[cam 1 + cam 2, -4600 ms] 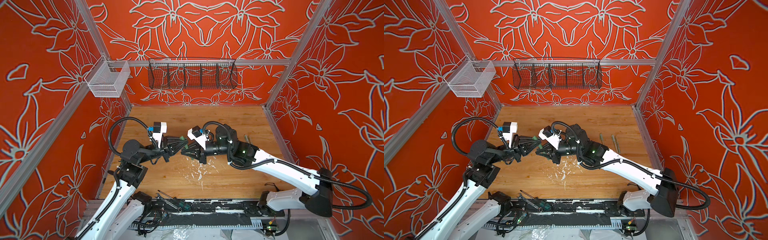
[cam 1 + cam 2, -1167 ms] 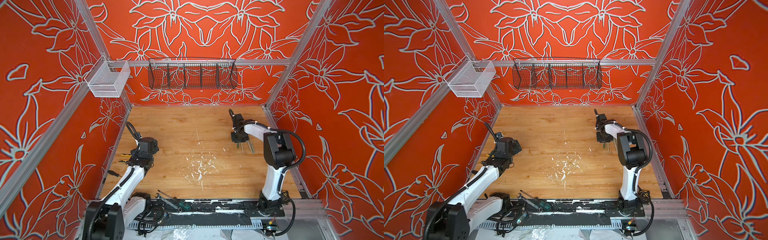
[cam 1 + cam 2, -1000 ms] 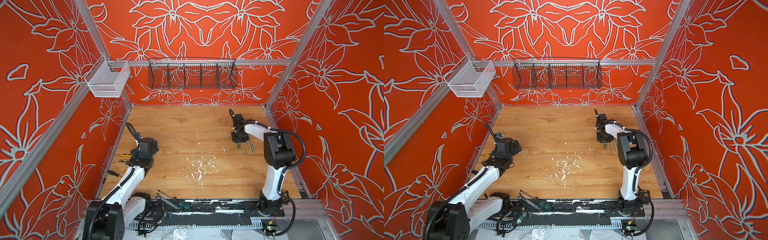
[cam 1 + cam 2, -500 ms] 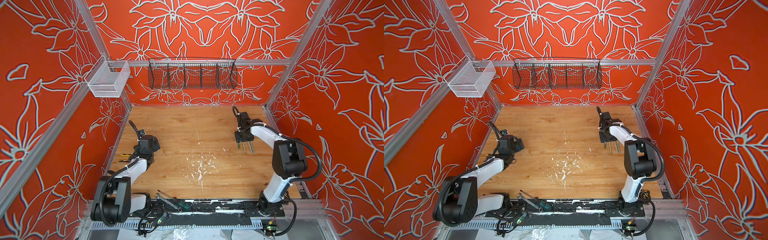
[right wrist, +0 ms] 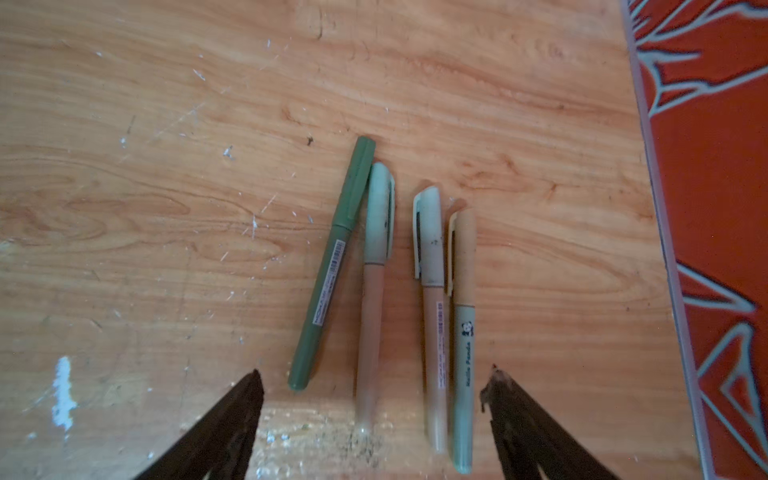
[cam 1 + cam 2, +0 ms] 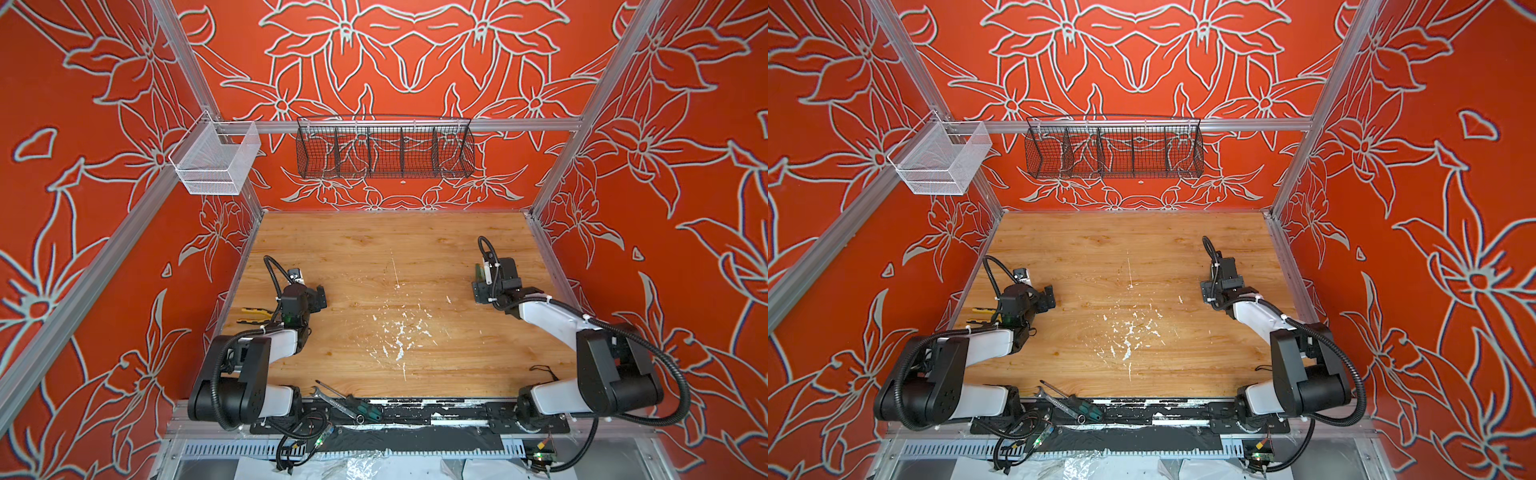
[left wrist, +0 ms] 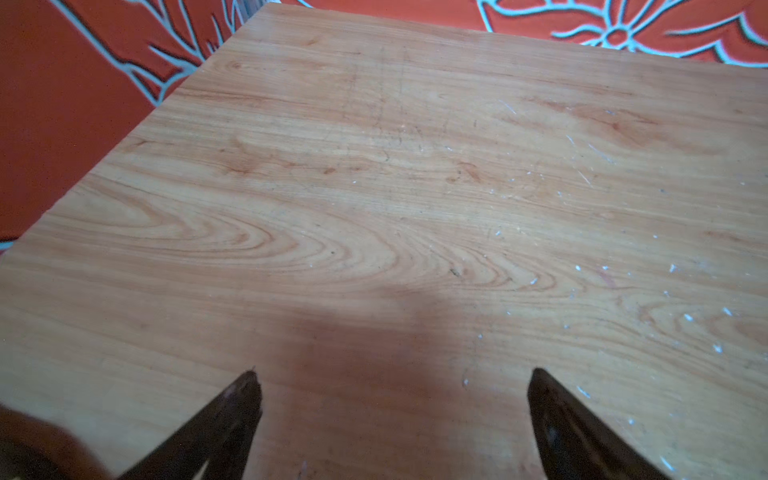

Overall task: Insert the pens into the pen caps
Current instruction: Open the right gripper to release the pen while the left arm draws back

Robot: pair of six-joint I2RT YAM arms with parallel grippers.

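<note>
Left jaws: spread wide over bare, light wooden worktop [image 7: 374, 208], with nothing between the tips.
Right jaws: apart and gripping nothing; the two dark tips frame the tail ends of the pens.
Pens: four thin stick pens lie flat on the worktop, side by side. They sit just ahead of the right jaws and partly between its tips.
Dark green pen [image 5: 328, 282]: tilted, tail end near one tip, wearing a dark green cap [image 5: 358, 183] that touches the next cap.
First beige pen [image 5: 370, 324]: wears a pale green cap [image 5: 379, 216].
Second beige pen [image 5: 434, 353]: wears a pale green clip cap [image 5: 430, 237] and lies against its neighbour.
Pale green pen [image 5: 463, 374]: wears a beige cap [image 5: 464, 253], tail end just beside the opposite tip.
White paint flecks [image 5: 63, 395]: scattered on the worktop to the outside of one tip.
</note>
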